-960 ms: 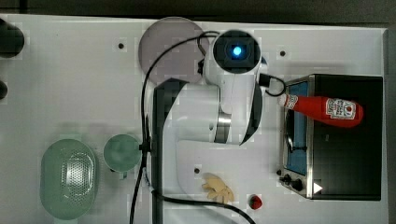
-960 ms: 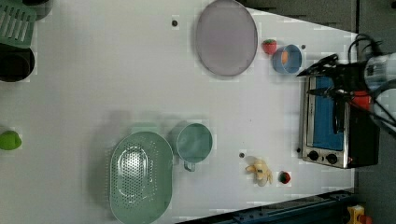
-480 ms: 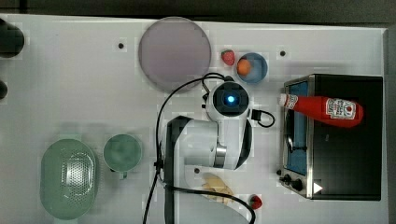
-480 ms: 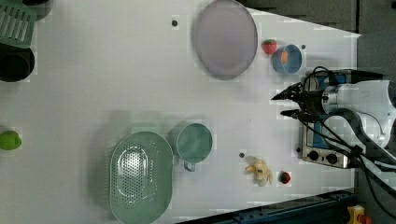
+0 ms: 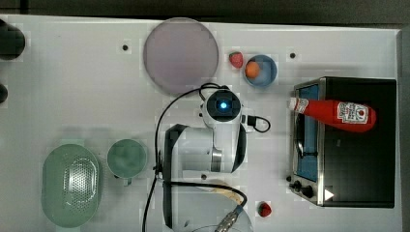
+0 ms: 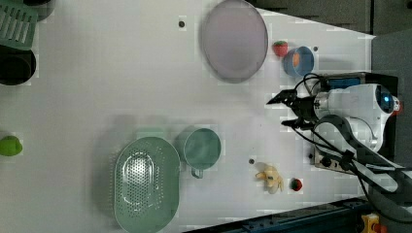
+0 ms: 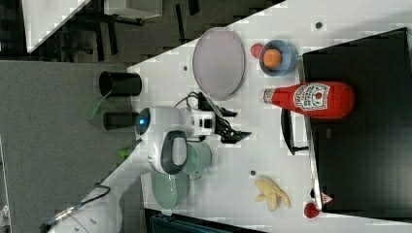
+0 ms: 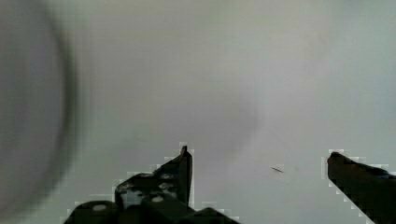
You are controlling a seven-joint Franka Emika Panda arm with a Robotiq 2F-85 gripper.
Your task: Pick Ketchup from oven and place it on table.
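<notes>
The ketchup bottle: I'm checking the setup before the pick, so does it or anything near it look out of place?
Yes. The Ketchup lies on its side on the oven's black top, not inside. Its white cap pokes past the front edge, above the door, so it could roll or tip off. The hand is open, empty, over the table.

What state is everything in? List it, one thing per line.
Ketchup: lying on its side atop the oven, not gripped.
oven: door looks shut.
gripper: open, empty, above the table.
blue bowl: holds a round orange thing.
green cup: upright, empty.
colander: upright, empty.
</notes>
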